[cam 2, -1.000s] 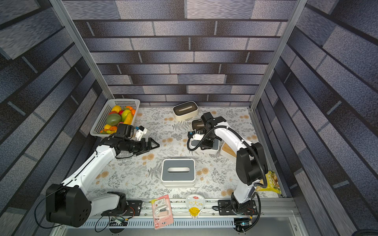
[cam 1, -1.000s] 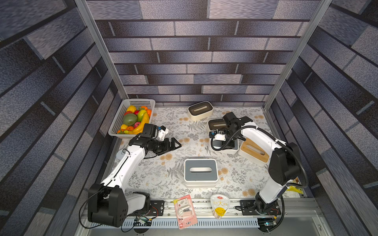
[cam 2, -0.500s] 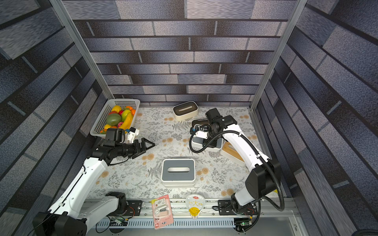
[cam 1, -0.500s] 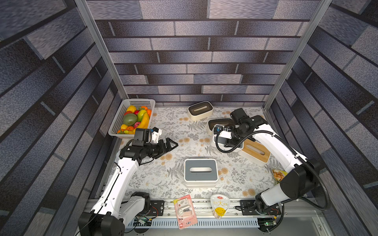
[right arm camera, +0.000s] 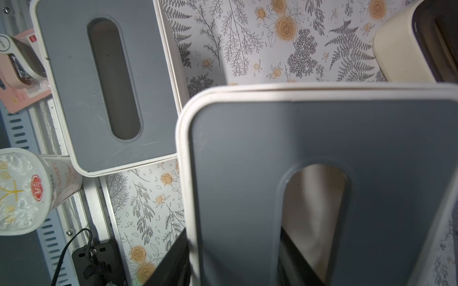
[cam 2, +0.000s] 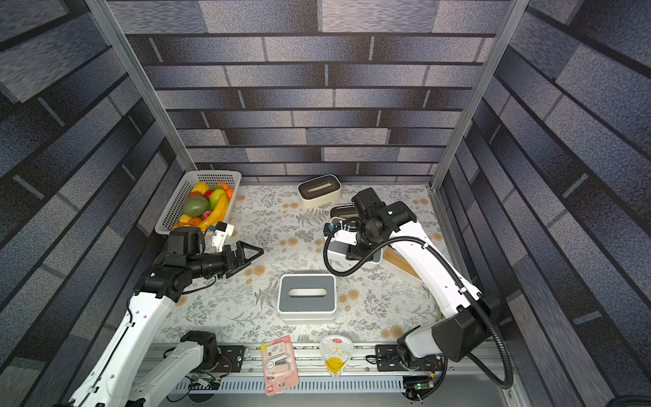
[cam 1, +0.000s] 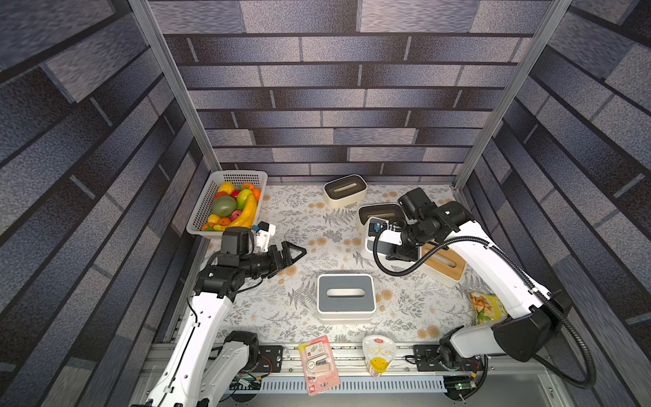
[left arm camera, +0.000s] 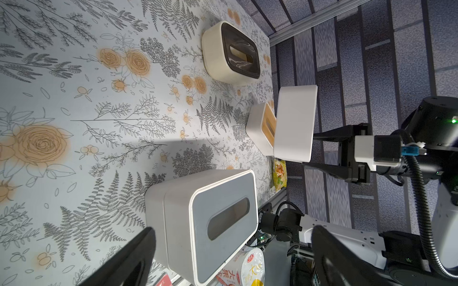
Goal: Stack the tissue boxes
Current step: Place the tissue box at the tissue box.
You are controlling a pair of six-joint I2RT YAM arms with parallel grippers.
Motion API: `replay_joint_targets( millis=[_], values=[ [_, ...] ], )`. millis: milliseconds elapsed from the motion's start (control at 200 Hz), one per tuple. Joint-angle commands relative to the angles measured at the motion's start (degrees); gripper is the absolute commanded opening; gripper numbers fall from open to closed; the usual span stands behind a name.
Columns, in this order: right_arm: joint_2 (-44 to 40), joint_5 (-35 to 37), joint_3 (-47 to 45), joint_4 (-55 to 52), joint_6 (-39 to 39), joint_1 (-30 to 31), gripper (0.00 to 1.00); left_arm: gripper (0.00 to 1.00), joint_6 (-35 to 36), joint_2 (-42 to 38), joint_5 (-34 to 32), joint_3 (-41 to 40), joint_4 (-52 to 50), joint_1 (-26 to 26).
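Right gripper (cam 1: 397,252) clamped on grey-lidded tissue box (left arm camera: 293,123), one finger through its slot, box lifted off the floral mat (cam 1: 281,317) beside the wood-lidded box (cam 1: 444,262). Left gripper (cam 1: 293,253) hovers, jaws wide apart. Front cup (cam 1: 378,356) reads 大 in yellow; its red seal is seemingly illegible.

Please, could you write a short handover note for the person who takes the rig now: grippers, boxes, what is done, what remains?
Left gripper: open, empty, hovering above the table near the fruit basket.
Right gripper: shut on a grey-lid box, held off the table.
Centre grey-lid box: on the table, seemingly two stacked already.
Wood-lid box, two brown-lid boxes: unstacked, on the table.
Left to do: probably set the held box on the centre one, then the rest.
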Motion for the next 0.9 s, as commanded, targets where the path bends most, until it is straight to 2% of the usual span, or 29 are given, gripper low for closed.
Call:
replay_joint_targets(
  millis=[0, 266, 541, 892],
  values=[
    [-1.77, -0.76, 2.61, -2.95, 1.58, 2.46, 0.40, 1.00, 0.80, -0.43, 6.25, -0.43, -3.66, 0.39],
    [-3.64, -1.20, 2.08, -3.68, 5.09, 9.11, 0.40, 1.00, 2.75, -2.54, 8.08, 0.14, -8.61, 0.40],
    [-5.34, -2.67, 2.90, -3.77, 8.33, 10.71, 0.40, 1.00, 5.70, -1.85, 10.94, 0.36, -12.37, 0.49],
    [-1.21, 1.01, 7.85, -8.02, 16.04, 17.06, 0.40, 1.00, 8.55, -2.46, 12.18, 1.13, -19.13, 1.00]
  ],
)
